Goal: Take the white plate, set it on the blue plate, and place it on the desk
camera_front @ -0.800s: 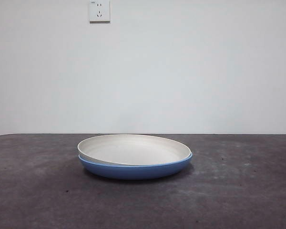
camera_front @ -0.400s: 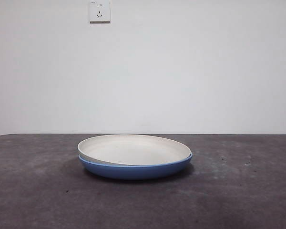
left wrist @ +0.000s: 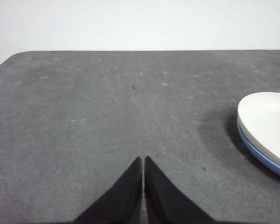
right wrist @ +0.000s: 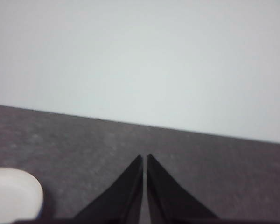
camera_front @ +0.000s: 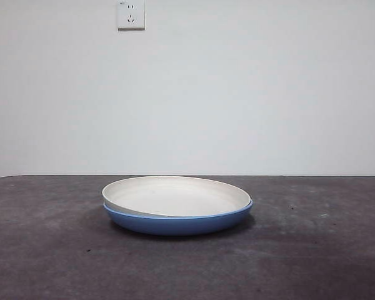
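The white plate (camera_front: 175, 196) rests inside the blue plate (camera_front: 175, 223), slightly off-centre toward the left, in the middle of the desk (camera_front: 50, 250). No arm shows in the front view. In the left wrist view my left gripper (left wrist: 143, 161) is shut and holds nothing, hovering over bare desk (left wrist: 84, 116), with the white plate (left wrist: 266, 119) and blue plate (left wrist: 261, 156) off to one side. My right gripper (right wrist: 144, 158) is shut and holds nothing too, raised above the desk (right wrist: 200, 158), with an edge of the white plate (right wrist: 14, 193) at the picture's corner.
A pale wall (camera_front: 237, 94) with a white socket (camera_front: 130, 14) stands behind the desk's far edge. The desk's rounded corner (left wrist: 14, 56) shows in the left wrist view.
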You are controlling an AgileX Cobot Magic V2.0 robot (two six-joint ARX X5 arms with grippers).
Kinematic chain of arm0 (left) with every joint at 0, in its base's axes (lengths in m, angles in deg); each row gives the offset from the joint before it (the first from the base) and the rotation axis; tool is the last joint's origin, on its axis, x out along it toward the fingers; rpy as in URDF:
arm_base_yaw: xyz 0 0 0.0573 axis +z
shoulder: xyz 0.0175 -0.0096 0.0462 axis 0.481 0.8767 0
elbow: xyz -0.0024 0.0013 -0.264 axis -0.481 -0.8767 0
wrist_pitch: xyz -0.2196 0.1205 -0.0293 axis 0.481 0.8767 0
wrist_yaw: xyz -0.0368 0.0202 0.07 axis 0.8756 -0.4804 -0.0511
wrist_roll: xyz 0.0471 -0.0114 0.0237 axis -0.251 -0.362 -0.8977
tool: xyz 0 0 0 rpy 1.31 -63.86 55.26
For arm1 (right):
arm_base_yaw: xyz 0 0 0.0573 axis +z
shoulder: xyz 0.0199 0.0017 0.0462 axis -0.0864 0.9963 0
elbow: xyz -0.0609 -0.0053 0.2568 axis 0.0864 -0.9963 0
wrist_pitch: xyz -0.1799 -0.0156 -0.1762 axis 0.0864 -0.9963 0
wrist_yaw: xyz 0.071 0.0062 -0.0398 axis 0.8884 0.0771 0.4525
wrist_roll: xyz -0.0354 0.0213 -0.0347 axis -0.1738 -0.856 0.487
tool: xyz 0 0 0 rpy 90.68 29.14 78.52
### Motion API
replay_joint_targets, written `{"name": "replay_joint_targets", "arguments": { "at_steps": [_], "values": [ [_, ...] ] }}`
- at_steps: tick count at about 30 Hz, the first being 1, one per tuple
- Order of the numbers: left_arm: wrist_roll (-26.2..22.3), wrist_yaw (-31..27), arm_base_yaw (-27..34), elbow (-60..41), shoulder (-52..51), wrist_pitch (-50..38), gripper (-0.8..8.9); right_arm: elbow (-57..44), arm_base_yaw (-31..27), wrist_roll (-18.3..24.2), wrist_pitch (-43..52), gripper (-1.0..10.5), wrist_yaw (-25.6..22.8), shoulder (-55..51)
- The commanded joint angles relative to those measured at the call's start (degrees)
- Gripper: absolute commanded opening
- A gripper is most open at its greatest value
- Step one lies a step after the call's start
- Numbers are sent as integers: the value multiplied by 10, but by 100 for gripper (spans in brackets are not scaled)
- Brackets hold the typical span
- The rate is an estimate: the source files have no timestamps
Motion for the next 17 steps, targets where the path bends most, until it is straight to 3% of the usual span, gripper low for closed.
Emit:
{"name": "replay_joint_targets", "arguments": {
  "at_steps": [1,17],
  "values": [
    [4,0,1,-12,-1,4,10,-28,0,4,7,8,-23,-18],
    [4,0,1,-12,-1,4,10,-136,2,-9,8,8,-52,-80]
  ]
}}
